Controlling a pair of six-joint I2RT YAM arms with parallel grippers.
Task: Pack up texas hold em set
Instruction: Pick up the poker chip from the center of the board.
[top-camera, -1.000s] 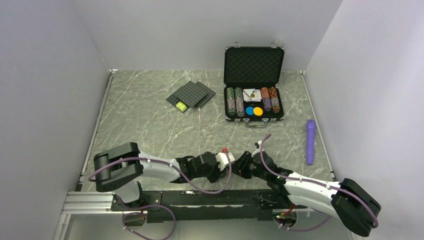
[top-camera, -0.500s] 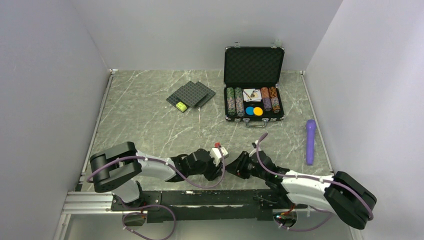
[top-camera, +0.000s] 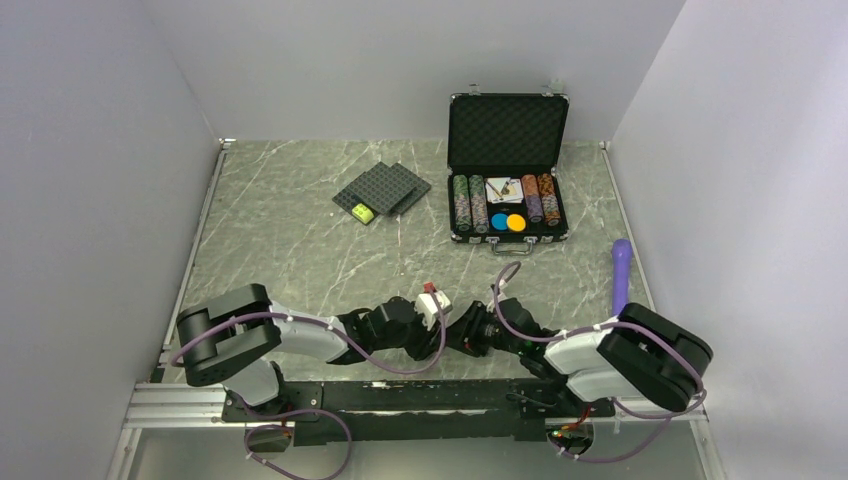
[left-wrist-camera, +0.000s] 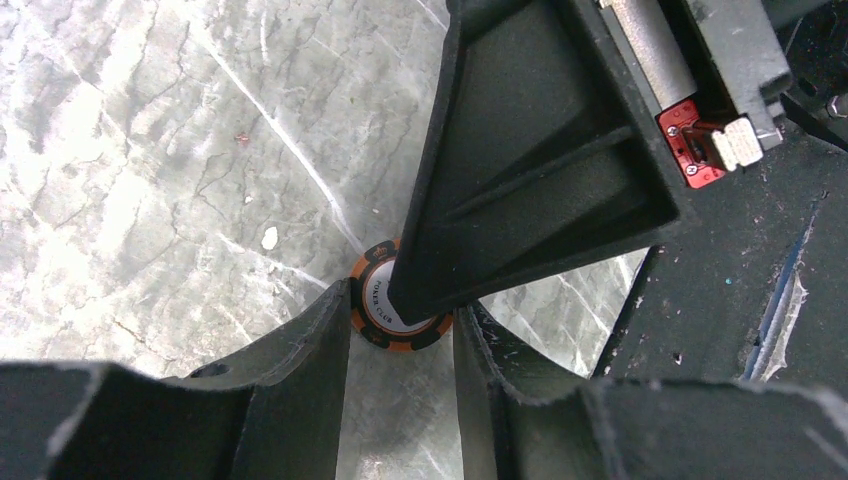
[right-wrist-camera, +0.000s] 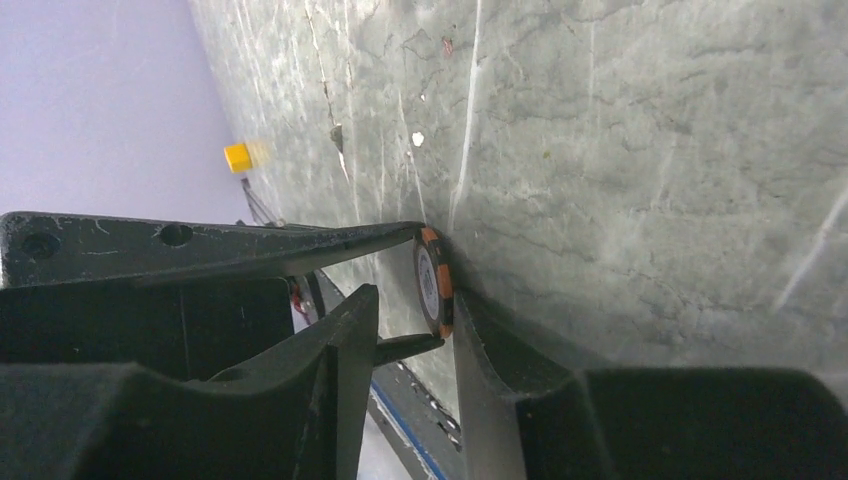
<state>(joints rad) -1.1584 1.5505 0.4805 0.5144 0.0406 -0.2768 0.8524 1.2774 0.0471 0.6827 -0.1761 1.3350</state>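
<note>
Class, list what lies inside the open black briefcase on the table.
The briefcase holds rows of poker chips, cards, a blue disc and an orange disc. Whatever lies beneath the chips and cards is covered.

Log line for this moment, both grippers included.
stage: likely handover of orange chip | left gripper: shut on chip rim | right gripper: open, astride its faces | briefcase: open, back, right of centre

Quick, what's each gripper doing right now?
Left gripper: closed on the orange chip by its rim.
Right gripper: open, fingers straddling that chip, gap on one side.
</note>
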